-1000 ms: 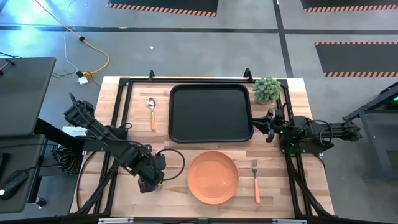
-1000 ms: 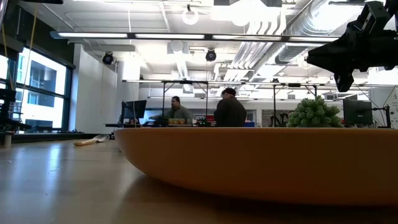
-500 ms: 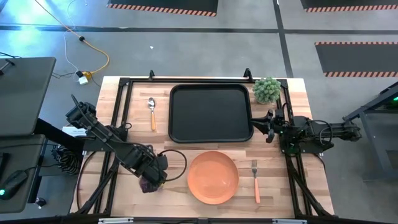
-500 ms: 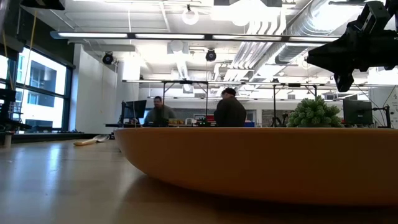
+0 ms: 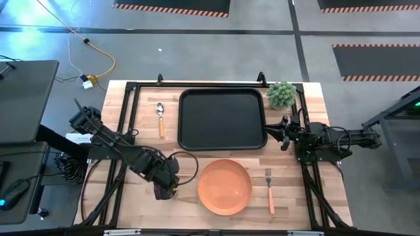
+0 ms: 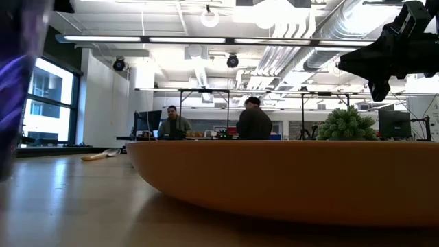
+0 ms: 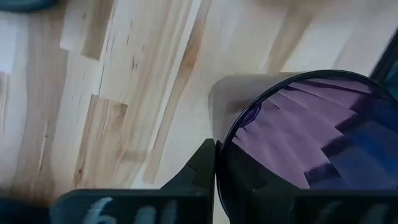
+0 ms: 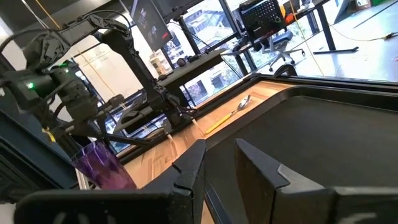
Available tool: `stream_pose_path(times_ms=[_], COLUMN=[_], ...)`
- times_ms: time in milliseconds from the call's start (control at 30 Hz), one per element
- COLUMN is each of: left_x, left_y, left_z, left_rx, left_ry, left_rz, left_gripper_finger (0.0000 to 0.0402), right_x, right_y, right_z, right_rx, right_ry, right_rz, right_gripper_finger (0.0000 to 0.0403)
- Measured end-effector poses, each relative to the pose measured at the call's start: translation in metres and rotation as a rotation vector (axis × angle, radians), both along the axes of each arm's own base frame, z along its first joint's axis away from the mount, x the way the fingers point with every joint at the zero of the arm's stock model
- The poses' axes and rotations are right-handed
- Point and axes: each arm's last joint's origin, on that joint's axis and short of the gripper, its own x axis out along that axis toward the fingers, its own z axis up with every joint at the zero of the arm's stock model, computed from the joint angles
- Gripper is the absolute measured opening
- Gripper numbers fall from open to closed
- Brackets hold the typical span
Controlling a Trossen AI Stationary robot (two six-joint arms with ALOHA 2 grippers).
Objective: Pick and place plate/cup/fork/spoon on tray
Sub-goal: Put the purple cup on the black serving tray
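Left pincer (image 5: 164,189) clenched around the ribbed, translucent purple tumbler (image 7: 298,149) on the pale wooden tabletop (image 7: 124,93), facets plain only from its wrist.

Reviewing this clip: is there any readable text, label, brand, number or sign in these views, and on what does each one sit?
No text can be read in full.
Left tool: pale marks on its dark body in the left wrist view, too blurred to read.
White tag on the left arm: too small to read.
Cup, plate, tray, fork, spoon: no markings show.
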Motion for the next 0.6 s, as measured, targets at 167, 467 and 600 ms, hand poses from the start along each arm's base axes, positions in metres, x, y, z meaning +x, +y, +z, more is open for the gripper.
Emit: stream_pose_path(times_ms=[167,467,600], left_x=[0.014,0.041,0.048], left_y=[0.017,0.075,0.113], left_z=[0.014,0.04,0.045], left_rx=[-0.023,-0.015,0.014], left_ry=[-0.046,-0.124,-0.133], left_rz=[0.051,0.102,0.134], left_gripper_finger=[0.0003,0.0002,0.0002], right_x=[0.0,0.0,0.0], right_y=[0.0,0.0,0.0], right_z=[0.0,0.0,0.0], right_rx=[0.002,0.138,0.143], right_ry=[0.0,-0.031,-0.032], right_rz=[0.006,0.02,0.019], right_gripper_finger=[0.0076,0.0076,0.0076])
